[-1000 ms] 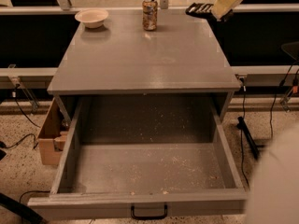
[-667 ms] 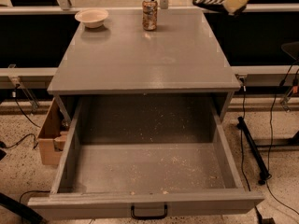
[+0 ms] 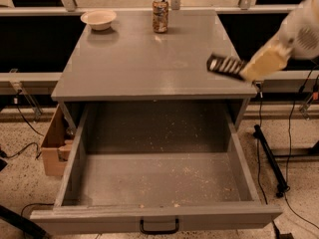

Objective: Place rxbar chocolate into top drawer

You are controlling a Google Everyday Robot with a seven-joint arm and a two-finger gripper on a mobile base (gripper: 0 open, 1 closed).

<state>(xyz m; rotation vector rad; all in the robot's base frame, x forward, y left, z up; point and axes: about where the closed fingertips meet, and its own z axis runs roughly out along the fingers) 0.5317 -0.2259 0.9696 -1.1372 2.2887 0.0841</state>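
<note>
The rxbar chocolate (image 3: 225, 65), a flat black bar with pale lettering, is held in the air over the right edge of the grey cabinet top (image 3: 139, 59). My gripper (image 3: 247, 69) comes in from the upper right and is shut on the bar's right end. The top drawer (image 3: 154, 183) is pulled wide open below the cabinet top, with a black pull handle (image 3: 158, 227) on its front and pale crumbs on its floor. The bar is above and behind the drawer's back right corner.
A brown-gold drink can (image 3: 160, 15) and a pale bowl (image 3: 98, 19) stand at the back of the cabinet top. A brown cardboard box (image 3: 54, 143) sits on the floor left of the drawer. Cables and a black stand leg (image 3: 271, 158) lie on the floor to the right.
My gripper with the bar has moved from the back right corner of the cabinet top forward and down, toward the right front edge. The view has not shifted.
</note>
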